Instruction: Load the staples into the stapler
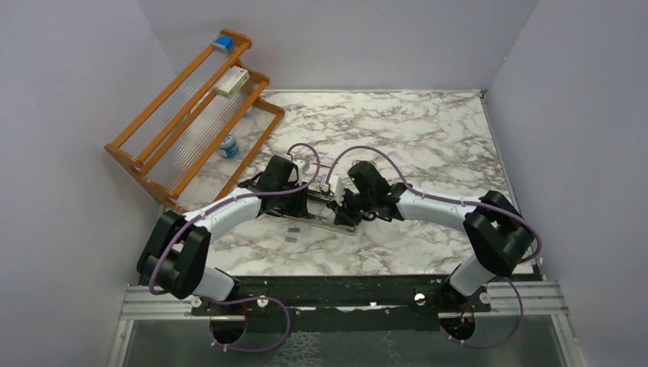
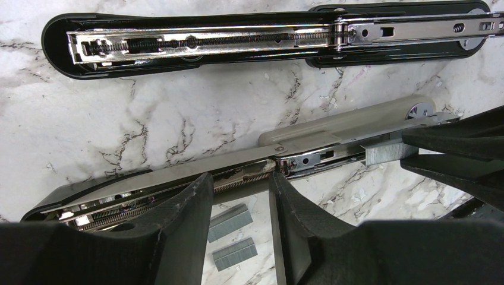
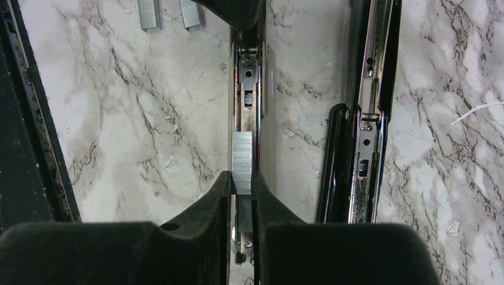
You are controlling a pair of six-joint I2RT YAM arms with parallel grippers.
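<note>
The black stapler lies opened flat on the marble, its silver rail facing up; it also shows in the right wrist view. Nearer lies a light grey stapler-like tool with a black end, also opened. My right gripper is shut on a short strip of staples, holding it just over that tool's metal rail. My left gripper stands open, its fingertips over the tool's long arm; whether they touch it I cannot tell. Two loose staples strips lie on the table below them.
A wooden rack at the back left holds a white-and-red box and a blue item; a small can stands under it. A black rail runs along the table's near edge. Walls close in left and right.
</note>
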